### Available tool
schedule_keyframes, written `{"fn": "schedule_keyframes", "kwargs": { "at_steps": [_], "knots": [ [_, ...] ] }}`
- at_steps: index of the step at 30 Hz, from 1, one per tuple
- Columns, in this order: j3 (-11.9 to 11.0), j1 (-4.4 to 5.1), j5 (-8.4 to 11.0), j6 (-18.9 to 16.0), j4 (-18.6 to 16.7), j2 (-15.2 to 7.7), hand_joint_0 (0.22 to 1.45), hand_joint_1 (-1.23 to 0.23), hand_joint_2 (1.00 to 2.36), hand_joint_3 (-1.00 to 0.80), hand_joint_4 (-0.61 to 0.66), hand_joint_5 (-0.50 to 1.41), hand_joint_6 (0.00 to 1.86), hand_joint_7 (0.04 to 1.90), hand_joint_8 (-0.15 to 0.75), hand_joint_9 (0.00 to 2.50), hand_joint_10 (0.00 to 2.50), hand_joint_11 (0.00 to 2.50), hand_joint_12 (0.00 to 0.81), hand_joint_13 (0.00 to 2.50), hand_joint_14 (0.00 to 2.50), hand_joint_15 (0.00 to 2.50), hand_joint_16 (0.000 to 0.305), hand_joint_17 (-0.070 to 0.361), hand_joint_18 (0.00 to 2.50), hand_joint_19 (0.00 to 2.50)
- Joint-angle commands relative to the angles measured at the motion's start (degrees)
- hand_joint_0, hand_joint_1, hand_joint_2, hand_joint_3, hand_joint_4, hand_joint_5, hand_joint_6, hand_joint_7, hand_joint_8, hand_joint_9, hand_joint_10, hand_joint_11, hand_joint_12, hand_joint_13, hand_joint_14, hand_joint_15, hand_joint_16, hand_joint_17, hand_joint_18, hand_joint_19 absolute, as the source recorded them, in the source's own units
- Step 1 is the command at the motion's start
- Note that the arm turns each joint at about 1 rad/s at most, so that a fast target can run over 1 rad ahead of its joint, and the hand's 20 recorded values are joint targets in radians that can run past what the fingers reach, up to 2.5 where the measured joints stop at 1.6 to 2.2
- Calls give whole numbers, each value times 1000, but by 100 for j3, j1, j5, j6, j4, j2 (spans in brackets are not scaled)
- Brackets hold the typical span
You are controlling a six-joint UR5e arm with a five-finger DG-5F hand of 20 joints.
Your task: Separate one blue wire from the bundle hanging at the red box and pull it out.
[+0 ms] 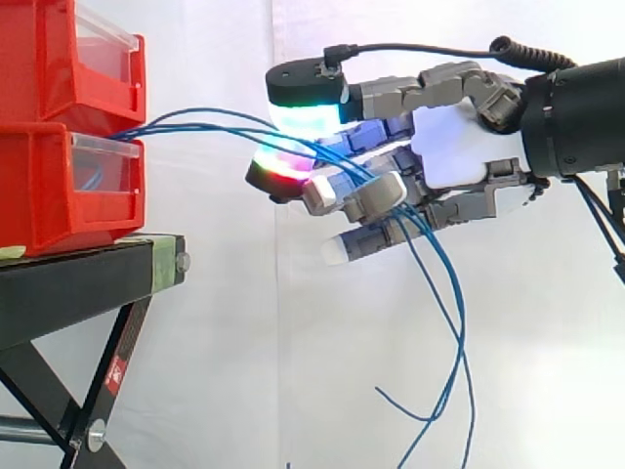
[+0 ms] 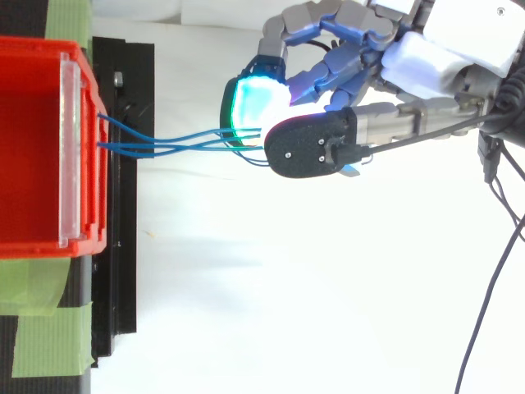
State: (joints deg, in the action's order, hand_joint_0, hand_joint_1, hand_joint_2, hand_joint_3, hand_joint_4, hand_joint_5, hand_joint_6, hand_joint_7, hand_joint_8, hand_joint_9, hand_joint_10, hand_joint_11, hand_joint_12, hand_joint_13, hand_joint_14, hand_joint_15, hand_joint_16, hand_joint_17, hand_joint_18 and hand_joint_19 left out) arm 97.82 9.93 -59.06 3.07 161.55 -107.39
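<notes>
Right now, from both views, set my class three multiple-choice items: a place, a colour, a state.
1. Where do the blue wires lead from the red bins? A under the stand; B to the robot hand; C over the top bin.
2. The stand is: A black; B yellow; C white.
3. Beyond the robot hand the wires: A lie coiled; B are knotted; C hang loose.
Key: 1 B, they span the gap to it; 2 A, black frame under the bins; 3 C, their ends dangle below the robot hand.

gap: blue wires [image 2: 148,148] span from red bins [image 1: 59,186] to robot hand [image 1: 454,147] | below wires: open
</notes>
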Motion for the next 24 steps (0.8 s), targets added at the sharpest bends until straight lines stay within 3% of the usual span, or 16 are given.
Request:
{"fn": "schedule_keyframes", "kwargs": {
  "at_steps": [1, 16, 24],
  "knots": [
    [0, 0, 0, 1, -9, -1, 654, -837, 1028, -125, 205, -244, 836, 1063, 316, 792, 13, 1400, 328, 1326, 64, 1613, 50, 113, 560, 642],
    [0, 9, -9, -8, -18, -1, 630, -890, 1025, -188, 228, -260, 827, 1067, 318, 704, 16, 1384, 330, 1289, 76, 1619, 52, 118, 533, 641],
    [0, 9, -9, -8, -18, -1, 612, -918, 1016, -305, 223, -261, 814, 1073, 311, 681, 15, 1391, 334, 1278, 95, 1608, 53, 119, 525, 643]
  ]
}}
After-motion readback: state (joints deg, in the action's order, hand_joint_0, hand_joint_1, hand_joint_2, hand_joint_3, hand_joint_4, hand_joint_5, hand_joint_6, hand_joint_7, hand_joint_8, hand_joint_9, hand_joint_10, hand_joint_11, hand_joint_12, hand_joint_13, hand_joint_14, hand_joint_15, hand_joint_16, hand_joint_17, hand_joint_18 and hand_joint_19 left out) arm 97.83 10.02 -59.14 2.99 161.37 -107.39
